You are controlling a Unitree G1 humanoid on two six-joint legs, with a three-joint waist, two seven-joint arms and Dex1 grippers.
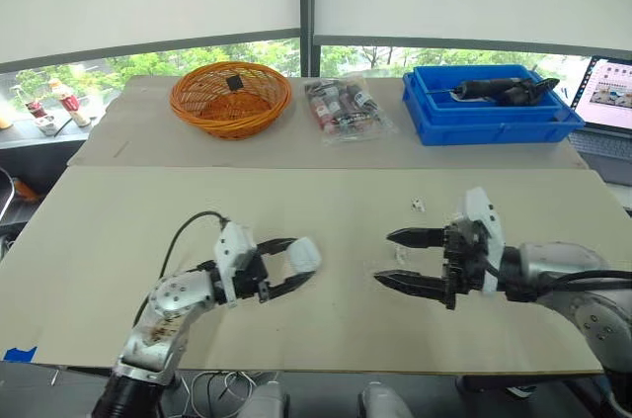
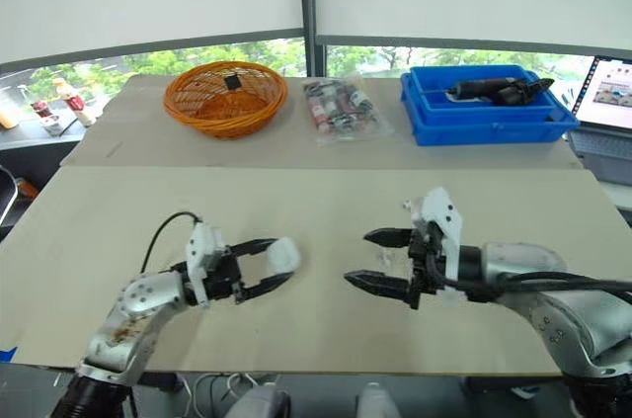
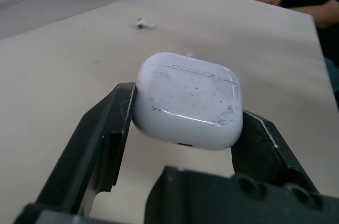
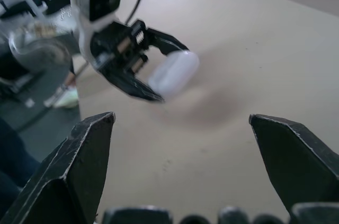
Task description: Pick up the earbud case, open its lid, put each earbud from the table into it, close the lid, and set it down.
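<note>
Left hand (image 1: pixel 300 262) clamped on white earbud case (image 3: pixel 188 99), lid shut, case held a bit off counter (image 1: pixel 109 240). At its 3 o'clock, right hand (image 1: pixel 384 258) spread wide apart, empty, pointing at case. One earbud (image 1: pixel 418 205) on counter at right hand's 1 o'clock, second earbud (image 1: pixel 400 254) right by its fingers.

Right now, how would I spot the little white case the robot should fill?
Find the wide tan tabletop, then its front part on the robot's left. There the left gripper pinches a small, glossy white, rounded plastic earbud case between two black fingers, lid shut. Unlike the tiny white earbud lying farther right, it is held clear of the surface.
</note>
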